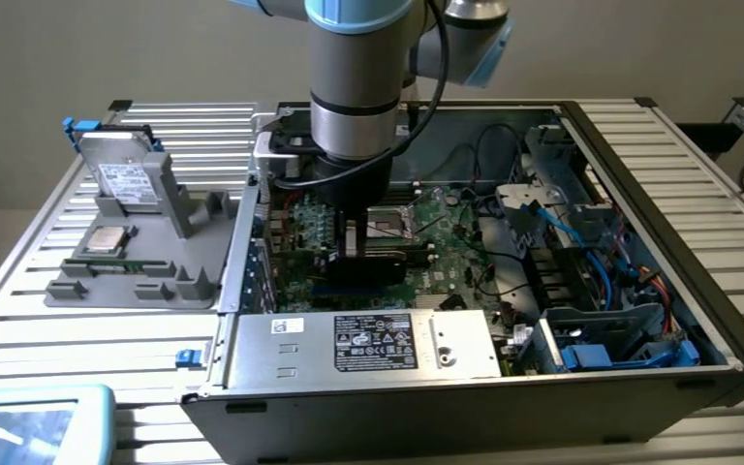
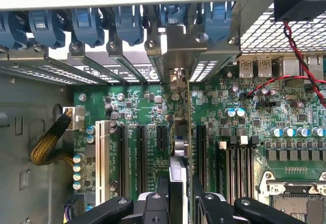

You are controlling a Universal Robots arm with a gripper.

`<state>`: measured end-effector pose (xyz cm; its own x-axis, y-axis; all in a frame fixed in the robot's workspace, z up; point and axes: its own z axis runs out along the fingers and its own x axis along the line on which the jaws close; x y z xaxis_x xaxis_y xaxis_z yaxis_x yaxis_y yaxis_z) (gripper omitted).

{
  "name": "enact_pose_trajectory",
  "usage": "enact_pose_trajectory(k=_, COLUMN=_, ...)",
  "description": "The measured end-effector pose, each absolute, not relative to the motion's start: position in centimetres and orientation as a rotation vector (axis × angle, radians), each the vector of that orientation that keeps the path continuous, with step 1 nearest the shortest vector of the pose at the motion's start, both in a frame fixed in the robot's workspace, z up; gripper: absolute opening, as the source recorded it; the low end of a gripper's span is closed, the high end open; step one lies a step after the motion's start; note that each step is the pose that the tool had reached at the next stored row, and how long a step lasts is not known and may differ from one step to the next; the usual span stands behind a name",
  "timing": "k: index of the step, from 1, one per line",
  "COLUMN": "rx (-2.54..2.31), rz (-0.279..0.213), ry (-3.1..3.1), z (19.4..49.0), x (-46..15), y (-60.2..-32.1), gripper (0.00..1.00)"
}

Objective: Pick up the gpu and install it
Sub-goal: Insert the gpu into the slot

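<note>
The gpu [image 2: 179, 145] shows edge-on in the wrist view, a thin card running from my fingers to its silver end bracket [image 2: 177, 56] at the case's rear slot openings. My gripper [image 2: 179, 196] is shut on it, one black finger [image 2: 162, 196] on each side. The card stands upright along the row of black expansion slots [image 2: 140, 150] on the green motherboard [image 2: 229, 132]. Whether it sits fully in a slot I cannot tell. In the exterior view my gripper [image 1: 361, 254] reaches down inside the open computer case [image 1: 643, 184], with the gpu [image 1: 386, 260] dark beneath it.
Blue slot latches [image 2: 127, 23] line the rear wall. A yellow-sleeved cable [image 2: 48, 142] and red and black wires [image 2: 300, 56] lie nearby. A power supply [image 1: 372, 344] fills the case front. A grey fixture [image 1: 139, 281] holds a silver drive [image 1: 127, 179] and chip [image 1: 108, 239].
</note>
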<state>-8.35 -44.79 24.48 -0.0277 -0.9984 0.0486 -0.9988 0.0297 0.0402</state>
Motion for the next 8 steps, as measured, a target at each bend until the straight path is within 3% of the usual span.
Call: enact_pose_trajectory(k=8, rx=2.146, rz=0.008, ry=-2.208, z=24.44, x=-8.35, y=-44.79, gripper=0.27)
